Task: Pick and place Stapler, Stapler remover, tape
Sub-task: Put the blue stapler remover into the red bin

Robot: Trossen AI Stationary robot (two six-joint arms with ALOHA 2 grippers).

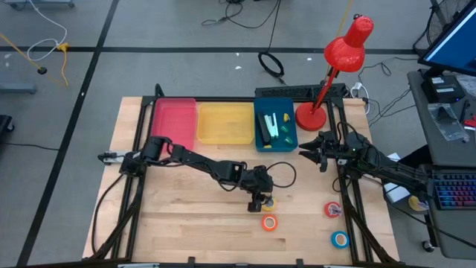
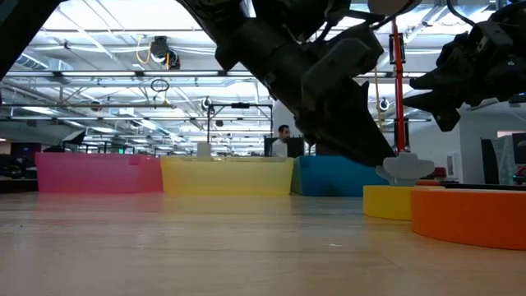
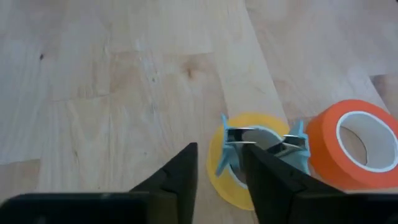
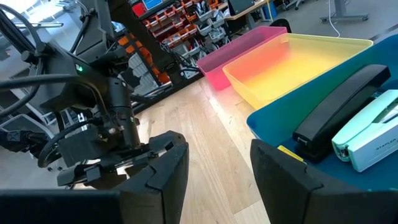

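Observation:
A yellow tape roll (image 3: 219, 177) lies flat on the wooden table (image 3: 124, 93), with a blue-and-silver stapler remover (image 3: 236, 134) resting on top of it. An orange tape roll (image 3: 348, 149) lies right beside it. My left gripper (image 3: 221, 152) slants down onto the yellow roll (image 1: 269, 202), fingers a little apart around the roll's rim and one blue wing of the remover. A red roll (image 1: 332, 210) and a blue roll (image 1: 340, 240) lie toward the right. A black stapler (image 4: 339, 109) and a pale one (image 4: 370, 137) lie in the blue bin (image 1: 277, 128). My right gripper (image 4: 217, 162) waits open beside that bin. My left gripper slants down from the table's left side. One finger (image 3: 180, 174) stands outside the yellow roll's rim (image 3: 214, 180). The other (image 3: 267, 180) stands over the roll's hole, in front of the remover's middle. I cannot tell whether either finger touches the roll or the remover.
A pink bin (image 1: 174, 123) and a yellow bin (image 1: 224, 123) stand left of the blue bin along the far edge. A red desk lamp (image 1: 335, 67) stands at the far right corner. Bare wood lies left of and in front of the tape rolls.

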